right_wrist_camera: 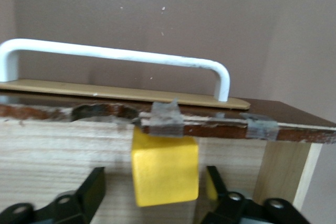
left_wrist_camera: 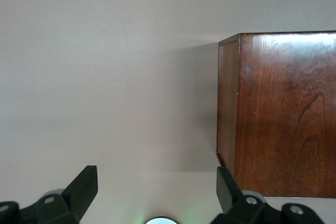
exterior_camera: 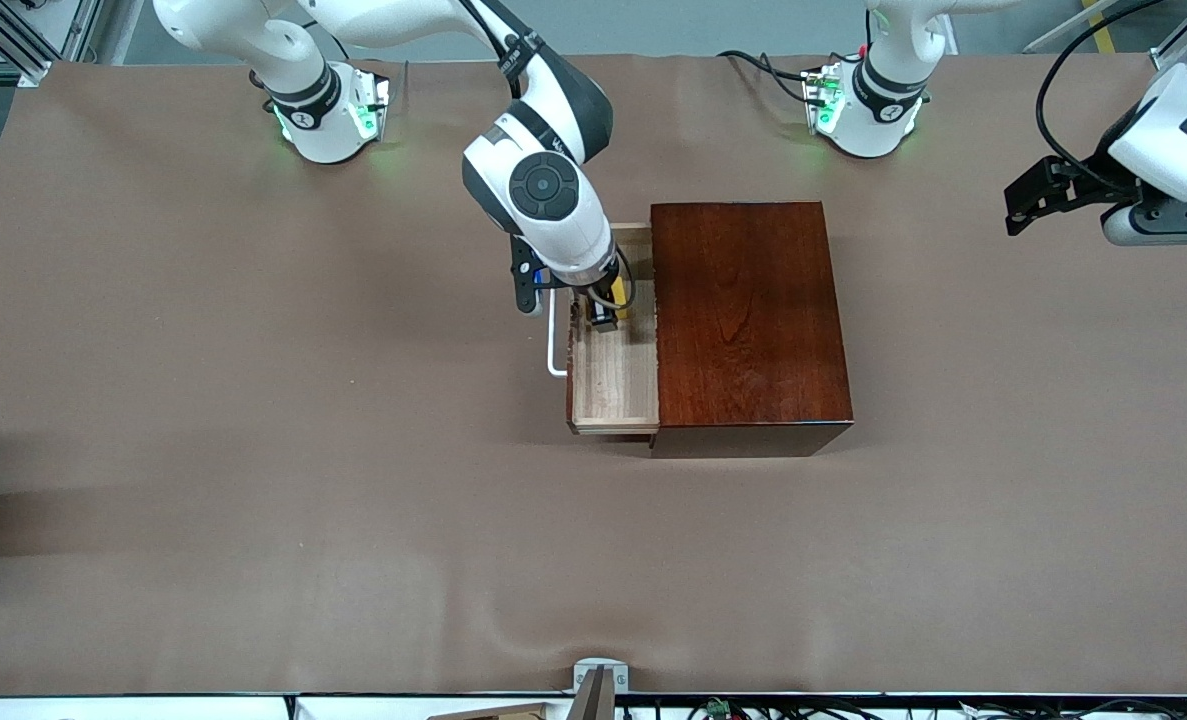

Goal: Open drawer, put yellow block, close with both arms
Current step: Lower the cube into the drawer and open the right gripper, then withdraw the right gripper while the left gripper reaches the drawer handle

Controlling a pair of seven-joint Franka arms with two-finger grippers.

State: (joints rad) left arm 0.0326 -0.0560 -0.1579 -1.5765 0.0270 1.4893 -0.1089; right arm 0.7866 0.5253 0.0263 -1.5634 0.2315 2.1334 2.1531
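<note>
Though arm hides it overhead, yellow block in drawer.

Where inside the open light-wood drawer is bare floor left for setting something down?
The pale light-wood drawer floor is bare in the half nearer the front camera. The farther half is crowded: the open right gripper straddles the small yellow block there. The left gripper waits aside.

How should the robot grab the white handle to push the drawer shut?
Probably the straight middle of the white handle, coming from above with one finger either side. The bar stands off the drawer front, leaving a gap, and faces the right arm's end.
</note>
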